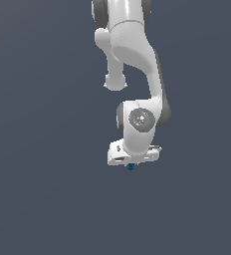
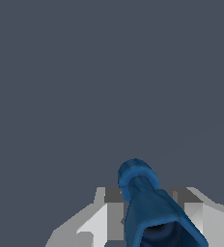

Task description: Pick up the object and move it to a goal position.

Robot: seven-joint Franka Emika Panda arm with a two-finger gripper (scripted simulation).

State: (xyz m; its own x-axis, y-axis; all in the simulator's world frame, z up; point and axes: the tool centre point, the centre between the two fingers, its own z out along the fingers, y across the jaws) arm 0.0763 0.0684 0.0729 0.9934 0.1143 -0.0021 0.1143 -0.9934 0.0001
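Gripper (image 1: 131,164) clamped on the dark-blue object (image 2: 150,207), fingers (image 2: 100,222) on both sides, blue tip just below the white hand.

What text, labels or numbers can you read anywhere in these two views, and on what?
None. The white arm, the gripper and the blue object between its fingers carry no lettering, numbers or signs. The round joint cap shows only faint marks, too small to read as text.
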